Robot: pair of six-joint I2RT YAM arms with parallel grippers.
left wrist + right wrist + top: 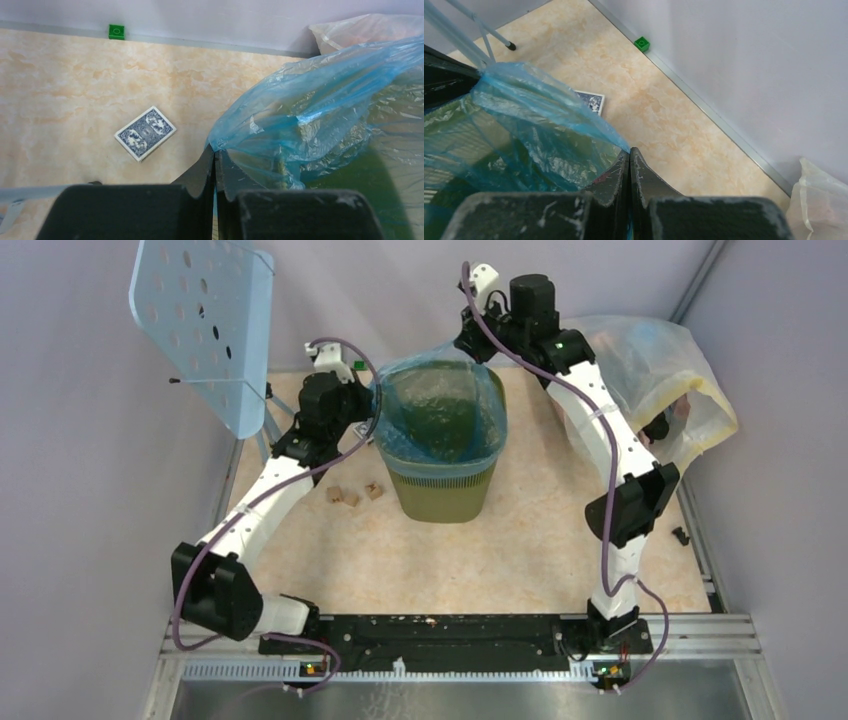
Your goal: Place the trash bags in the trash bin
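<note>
Left gripper [215, 154] and right gripper [629, 152] pinched the trash bag [432, 400] over the trash bin [440, 495] at 9 and 1 o'clock; seating judged unfinished.

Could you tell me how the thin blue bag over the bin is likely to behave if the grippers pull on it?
The blue bag looks floppy: it crinkles and sags between the left gripper and right gripper pinching its edge. It is probably very light, being see-through film, and may tear or slip if tugged hard against the trash bin rim.
</note>
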